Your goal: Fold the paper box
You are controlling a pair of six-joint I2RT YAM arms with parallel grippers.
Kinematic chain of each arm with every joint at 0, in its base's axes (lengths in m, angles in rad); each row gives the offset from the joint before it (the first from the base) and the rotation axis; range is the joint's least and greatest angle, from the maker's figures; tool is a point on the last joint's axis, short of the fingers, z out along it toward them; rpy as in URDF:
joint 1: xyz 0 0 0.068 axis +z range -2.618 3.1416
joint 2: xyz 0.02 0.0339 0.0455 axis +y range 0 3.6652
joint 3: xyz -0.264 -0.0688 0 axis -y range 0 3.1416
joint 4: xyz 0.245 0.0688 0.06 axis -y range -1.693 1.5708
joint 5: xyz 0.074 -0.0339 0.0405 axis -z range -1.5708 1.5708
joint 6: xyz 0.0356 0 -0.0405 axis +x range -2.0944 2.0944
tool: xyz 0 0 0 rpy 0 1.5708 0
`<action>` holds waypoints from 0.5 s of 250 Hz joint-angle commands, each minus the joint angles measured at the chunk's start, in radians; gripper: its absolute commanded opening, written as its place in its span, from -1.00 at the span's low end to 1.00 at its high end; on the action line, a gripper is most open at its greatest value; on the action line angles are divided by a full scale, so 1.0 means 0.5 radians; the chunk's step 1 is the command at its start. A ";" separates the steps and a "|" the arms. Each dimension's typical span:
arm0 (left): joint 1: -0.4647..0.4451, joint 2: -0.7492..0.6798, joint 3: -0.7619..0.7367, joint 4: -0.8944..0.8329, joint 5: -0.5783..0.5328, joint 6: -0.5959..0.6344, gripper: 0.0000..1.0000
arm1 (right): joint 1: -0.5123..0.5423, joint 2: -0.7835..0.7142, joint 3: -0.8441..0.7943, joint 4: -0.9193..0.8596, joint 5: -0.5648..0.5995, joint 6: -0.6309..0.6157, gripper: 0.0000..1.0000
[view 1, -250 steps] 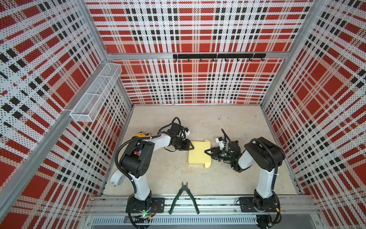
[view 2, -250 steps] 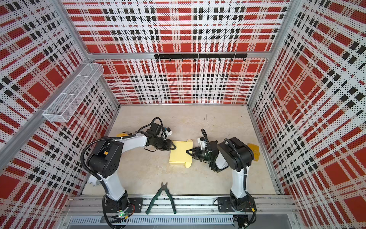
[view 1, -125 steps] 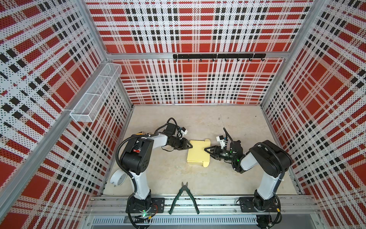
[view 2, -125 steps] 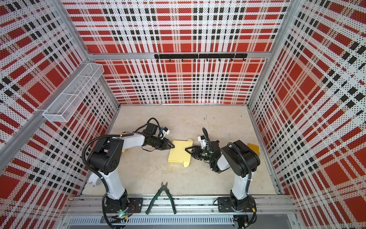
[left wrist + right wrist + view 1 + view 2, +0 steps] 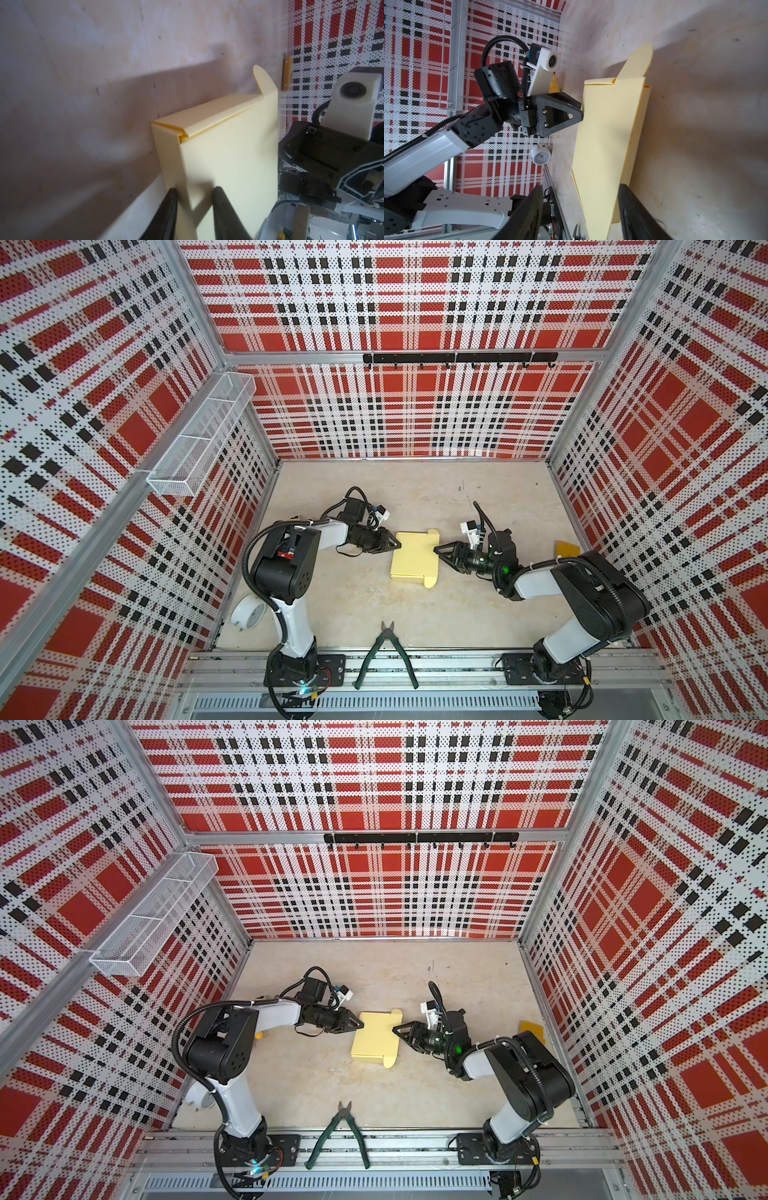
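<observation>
Plaid-walled cell, beige floor (image 5: 415, 489): two arms meet at a pale yellow box.

Far left, a white alarm clock (image 5: 248, 613) sits by the wall. The left gripper (image 5: 395, 546) is at the left edge of the paper box (image 5: 415, 558), its fingers (image 5: 172, 203) astride that edge. Whether they press on it cannot be told. The box lies mid-floor, folded shut, with rounded tabs sticking out at both right corners. Green pliers (image 5: 384, 655) lie in front of it on the front rail. The right gripper (image 5: 436, 551) is at the box's right edge, jaws wide apart, with the edge between them and a clear gap on one side. An orange-yellow piece (image 5: 567, 549) lies near the right wall.
</observation>
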 commanded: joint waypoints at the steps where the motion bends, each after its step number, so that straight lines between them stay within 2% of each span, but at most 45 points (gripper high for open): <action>1: 0.038 0.083 -0.074 -0.079 -0.237 -0.012 -0.40 | 0.044 -0.035 0.068 -0.092 0.122 -0.022 0.45; 31: 0.046 0.094 -0.086 -0.051 -0.213 -0.023 -0.44 | 0.133 0.040 0.149 -0.135 0.169 -0.016 0.49; 77: 0.051 0.119 -0.100 -0.036 -0.215 -0.023 -0.48 | 0.142 0.171 0.090 0.124 0.190 0.113 0.48; 125: 0.072 0.119 -0.097 -0.063 -0.235 -0.018 -0.53 | 0.070 -0.026 -0.001 -0.024 0.199 0.035 0.45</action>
